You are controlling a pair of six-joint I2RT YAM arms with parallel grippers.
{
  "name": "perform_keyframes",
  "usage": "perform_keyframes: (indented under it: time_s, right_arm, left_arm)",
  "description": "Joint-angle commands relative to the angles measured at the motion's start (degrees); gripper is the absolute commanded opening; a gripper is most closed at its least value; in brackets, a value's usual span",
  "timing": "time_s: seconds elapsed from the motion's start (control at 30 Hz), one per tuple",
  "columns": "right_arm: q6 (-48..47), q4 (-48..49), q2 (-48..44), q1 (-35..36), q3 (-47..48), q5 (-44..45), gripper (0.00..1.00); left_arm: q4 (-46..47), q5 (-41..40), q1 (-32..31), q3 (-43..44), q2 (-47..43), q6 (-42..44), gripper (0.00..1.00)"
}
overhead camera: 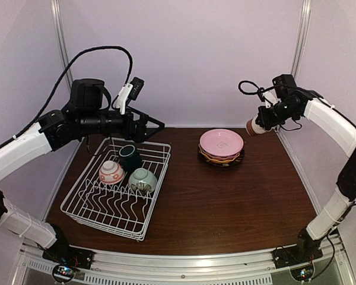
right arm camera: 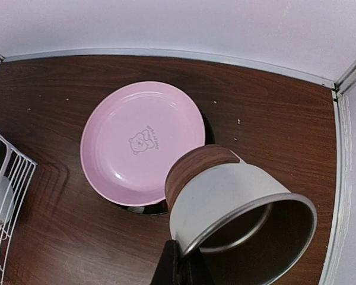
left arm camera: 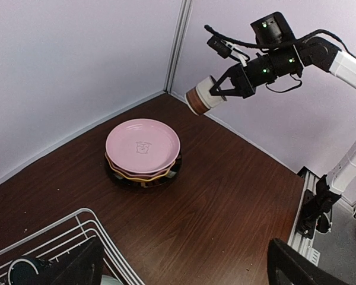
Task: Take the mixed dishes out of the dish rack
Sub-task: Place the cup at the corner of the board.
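Observation:
The white wire dish rack stands at the left of the table. Three cups lie in it: dark green, white-red patterned and pale green. A stack of plates sits at the back centre, the light pink plate on top. My right gripper is shut on the rim of a beige-brown cup. It holds the cup tilted in the air, to the right of the stack. My left gripper hovers open and holding nothing above the rack's far edge.
The plate stack rests on a dark plate at its bottom. White walls and corner posts close the table at the back and sides. A metal rail runs along the near edge by the arm bases.

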Motion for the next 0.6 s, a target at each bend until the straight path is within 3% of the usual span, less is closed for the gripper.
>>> perform_keyframes:
  time_s: [0.0, 0.57]
  right_arm:
    - [-1.11, -1.22, 3.15, -3.66, 3.23, 3.63, 0.0]
    - [-3.34, -6.1, 23.26, -7.75, 19.06, 9.78, 0.0]
  left_arm:
    - [-1.02, -1.69, 0.35, -0.74, 0.54, 0.37, 0.97]
    - [-3.67, -5.56, 0.37, 0.24, 2.55, -0.32, 0.97]
